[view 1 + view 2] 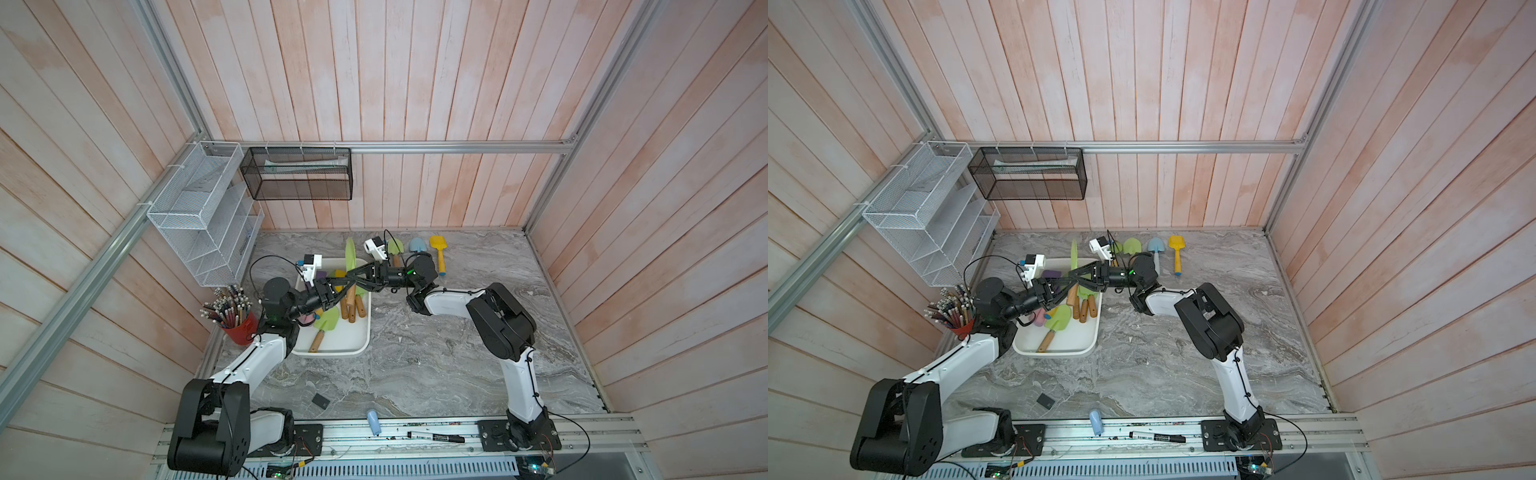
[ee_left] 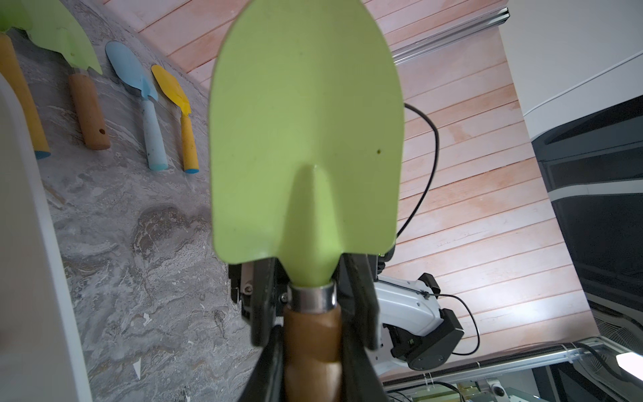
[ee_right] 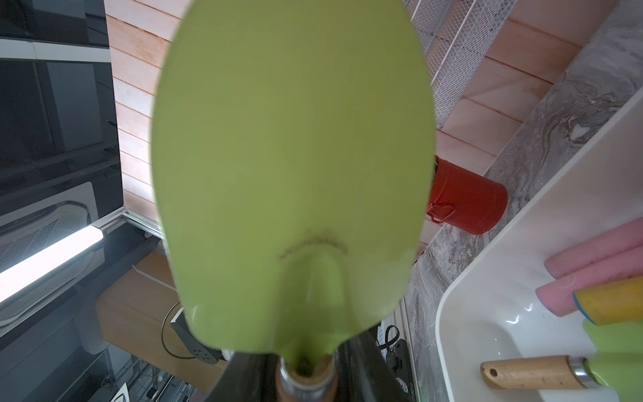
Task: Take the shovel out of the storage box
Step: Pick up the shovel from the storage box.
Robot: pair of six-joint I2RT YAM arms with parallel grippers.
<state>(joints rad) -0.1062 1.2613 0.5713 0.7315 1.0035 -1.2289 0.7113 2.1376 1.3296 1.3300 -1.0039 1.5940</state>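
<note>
Looking down in both top views, we saw the left arm (image 1: 253, 361) and the right arm (image 1: 453, 303) meeting nose to nose above the far half of the storage box (image 1: 347, 338), a shallow white plastic tub with rounded corners on the grey marbled table (image 1: 415, 353). Between them stood the green shovel (image 2: 306, 121), a pointed light-green blade on a metal collar and a wooden handle. From above, the blade showed edge-on and reached past the tub's far rim. The left gripper (image 2: 312, 351) was pinching the wooden handle just below the collar, its black fingers (image 2: 270, 376) tight on both sides. The right gripper (image 3: 307, 377) faced the opposite side of the blade and clasped the shovel at the collar, fingers against it with no visible gap. Whether the handle's end touched the tools lying in the box we could not tell. Inside the tub lay a second green-bladed trowel (image 1: 326, 322), several wooden tool handles (image 1: 360, 306) and two pink foam grips (image 3: 591, 261). Beyond the box lay a pale-blue scoop (image 1: 417, 245) and a yellow plastic spade (image 1: 438, 251), side by side but apart. A red metal pot of pencils (image 1: 243, 326) stood near the tub on the left arm's side.
</note>
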